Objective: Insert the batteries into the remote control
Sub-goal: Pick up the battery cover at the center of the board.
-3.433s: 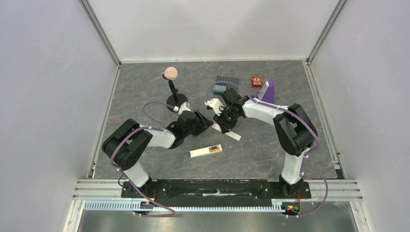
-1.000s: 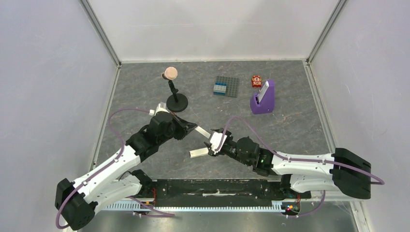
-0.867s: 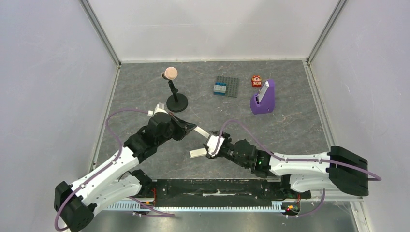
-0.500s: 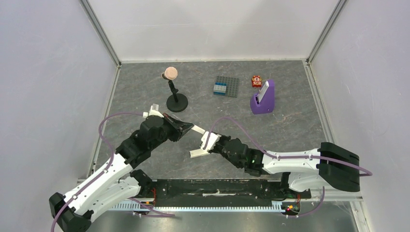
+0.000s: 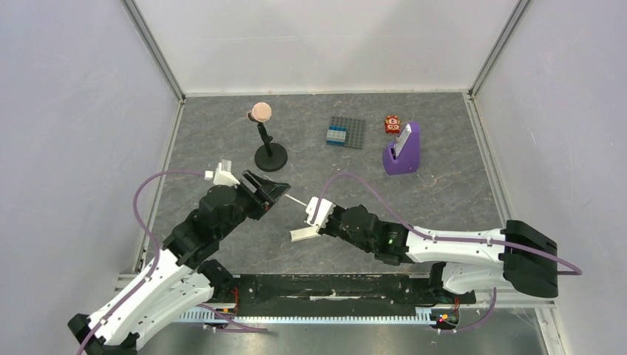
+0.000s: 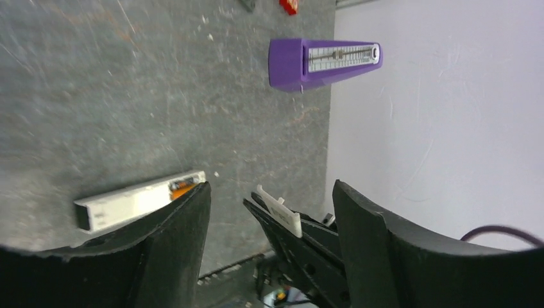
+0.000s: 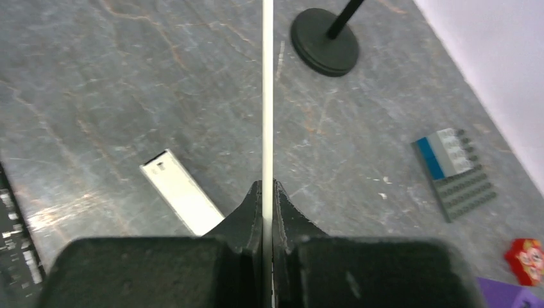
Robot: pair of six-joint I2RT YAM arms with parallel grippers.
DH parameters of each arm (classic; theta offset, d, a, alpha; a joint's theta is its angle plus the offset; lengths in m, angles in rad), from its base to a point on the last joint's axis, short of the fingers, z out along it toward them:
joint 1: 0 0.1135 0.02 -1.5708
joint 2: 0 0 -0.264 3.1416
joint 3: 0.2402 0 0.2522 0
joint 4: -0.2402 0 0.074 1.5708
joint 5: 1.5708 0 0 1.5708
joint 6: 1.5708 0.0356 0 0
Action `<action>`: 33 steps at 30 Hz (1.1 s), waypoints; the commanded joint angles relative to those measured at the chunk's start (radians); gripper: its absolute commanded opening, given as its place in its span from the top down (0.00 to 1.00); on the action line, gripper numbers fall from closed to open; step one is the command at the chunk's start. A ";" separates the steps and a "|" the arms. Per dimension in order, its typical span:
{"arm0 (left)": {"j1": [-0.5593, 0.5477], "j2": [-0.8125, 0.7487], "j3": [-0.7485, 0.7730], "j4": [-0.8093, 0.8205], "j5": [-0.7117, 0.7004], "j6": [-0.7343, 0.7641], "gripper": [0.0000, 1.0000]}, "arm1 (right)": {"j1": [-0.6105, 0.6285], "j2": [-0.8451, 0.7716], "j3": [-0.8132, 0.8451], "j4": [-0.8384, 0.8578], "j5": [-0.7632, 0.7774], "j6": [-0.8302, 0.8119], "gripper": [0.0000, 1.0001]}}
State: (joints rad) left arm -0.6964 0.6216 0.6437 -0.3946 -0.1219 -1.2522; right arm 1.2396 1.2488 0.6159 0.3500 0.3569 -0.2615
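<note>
The white remote control lies on the table, its far end under my right gripper. In the left wrist view the remote control shows an orange battery in its recess. My right gripper is shut on a thin white cover plate, seen edge-on and held above the table. The cover plate points toward my left gripper, which stands open just left of it. Between the left gripper's jaws I see the plate's end, not touched.
A purple wedge stand with a pale slab stands at the back right, with a small red item behind it. A grey brick plate and a black stand with a pink ball sit at the back.
My left gripper has opened, let go of the white cover plate and drawn back to the left. My right gripper has shut on the plate and holds it alone.
</note>
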 commanded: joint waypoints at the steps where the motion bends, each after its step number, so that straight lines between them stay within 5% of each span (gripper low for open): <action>1: -0.003 -0.116 -0.004 -0.030 -0.128 0.271 0.25 | -0.041 -0.058 0.055 -0.140 -0.206 0.145 1.00; 8: -0.003 -0.252 0.005 0.116 0.050 0.653 0.26 | -0.105 -0.130 0.086 -0.263 -0.543 0.248 1.00; 15: -0.003 -0.148 0.132 0.122 0.394 0.874 0.25 | -0.118 -0.179 0.149 -0.335 -0.811 0.335 1.00; 26: -0.003 -0.029 0.234 0.055 0.889 1.014 0.23 | -0.137 -0.226 0.157 -0.315 -0.897 0.393 1.00; 33: -0.003 -0.001 0.228 0.007 0.958 1.005 0.29 | -0.157 -0.248 0.169 -0.316 -0.900 0.400 1.00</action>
State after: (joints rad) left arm -0.6964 0.5945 0.8520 -0.3687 0.7303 -0.2813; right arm 1.0935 1.0252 0.7380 0.0200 -0.5171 0.1207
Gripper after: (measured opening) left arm 0.747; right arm 0.025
